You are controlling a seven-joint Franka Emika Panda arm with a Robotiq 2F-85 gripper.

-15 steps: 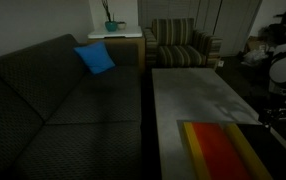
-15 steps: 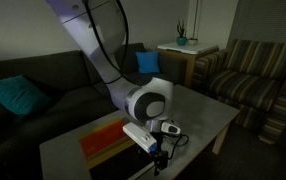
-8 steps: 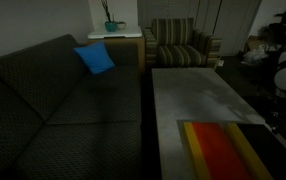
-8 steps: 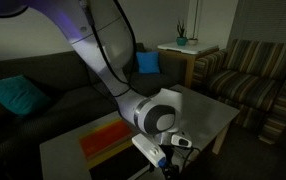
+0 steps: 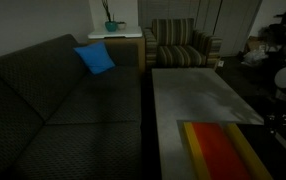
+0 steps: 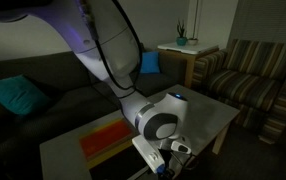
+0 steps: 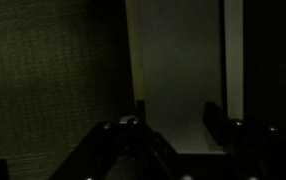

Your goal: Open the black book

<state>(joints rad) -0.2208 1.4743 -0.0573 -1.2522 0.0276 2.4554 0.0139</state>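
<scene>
The jaws of the gripper point(image 7: 175, 112) stand parted in the wrist view, with nothing visibly clamped between them. The black book point(image 6: 105, 140) lies flat at the lower centre-left of the frame on the grey tabletop point(image 6: 208, 112). The gripper hangs at the book's lower-right edge, probably the side to lift.

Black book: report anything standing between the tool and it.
Nothing visible does. In an exterior view the tool hangs right at the edge of the black book on the table, with no other object between them.
</scene>
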